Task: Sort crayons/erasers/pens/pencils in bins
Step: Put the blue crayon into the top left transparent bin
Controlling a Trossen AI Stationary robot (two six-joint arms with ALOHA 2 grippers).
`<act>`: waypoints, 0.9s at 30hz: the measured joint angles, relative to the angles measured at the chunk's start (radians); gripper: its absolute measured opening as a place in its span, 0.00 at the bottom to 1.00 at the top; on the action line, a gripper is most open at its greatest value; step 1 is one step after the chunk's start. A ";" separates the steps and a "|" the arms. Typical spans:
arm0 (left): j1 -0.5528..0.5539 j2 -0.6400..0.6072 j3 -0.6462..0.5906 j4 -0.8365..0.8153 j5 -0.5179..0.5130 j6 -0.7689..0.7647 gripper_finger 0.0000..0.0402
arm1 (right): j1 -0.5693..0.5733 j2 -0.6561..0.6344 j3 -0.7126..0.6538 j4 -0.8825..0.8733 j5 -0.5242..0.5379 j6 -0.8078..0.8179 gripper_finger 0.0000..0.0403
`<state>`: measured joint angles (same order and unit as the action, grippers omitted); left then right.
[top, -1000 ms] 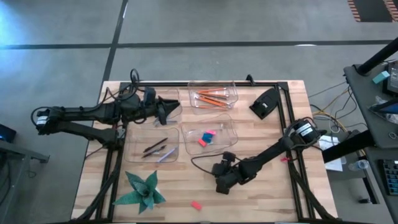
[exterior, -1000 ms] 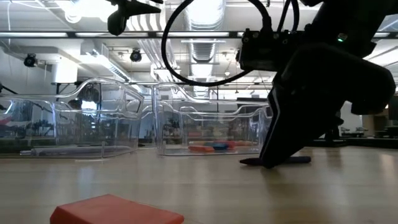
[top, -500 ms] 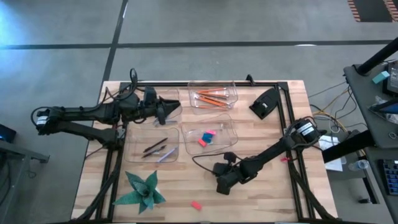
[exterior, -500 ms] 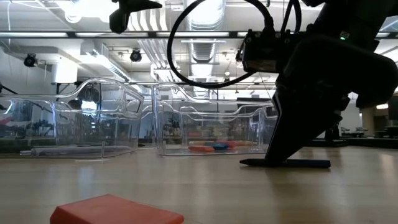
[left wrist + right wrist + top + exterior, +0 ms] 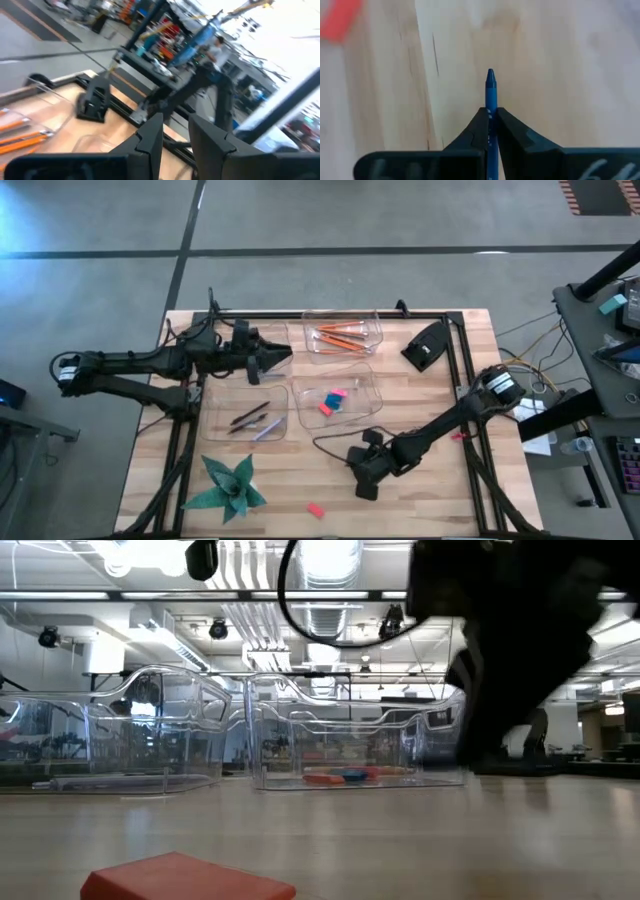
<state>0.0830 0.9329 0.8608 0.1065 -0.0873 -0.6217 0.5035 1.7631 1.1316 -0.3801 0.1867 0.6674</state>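
Lifted off the wooden table (image 5: 420, 400) since the earlier frames, a blue crayon (image 5: 491, 100) was no longer seen lying on the boards in the low view; it was clamped between the fingers of the right gripper (image 5: 366, 486), toward 5 o'clock of the table's centre. It was shown as a slim blue stick with a pointed darker tip projecting past the fingertips. The left gripper (image 5: 282, 358) was held over the clear bin (image 5: 262, 340) at 10 o'clock, its fingers slightly apart with nothing seen between them. Orange pencils (image 5: 340, 335) lay in the 12 o'clock bin, erasers (image 5: 332, 400) in the centre bin, dark pens (image 5: 250, 418) in the 8 o'clock bin. One red eraser (image 5: 315, 509) lay loose at 6 o'clock
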 joint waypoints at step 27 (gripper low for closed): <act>0.000 0.000 0.000 0.044 0.192 0.247 0.20 | -0.060 -0.457 0.041 0.053 0.328 -0.164 0.03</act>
<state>0.0830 0.9331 0.8608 0.1505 0.1045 -0.3743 0.4431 1.3063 1.1725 -0.3274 0.5148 0.5036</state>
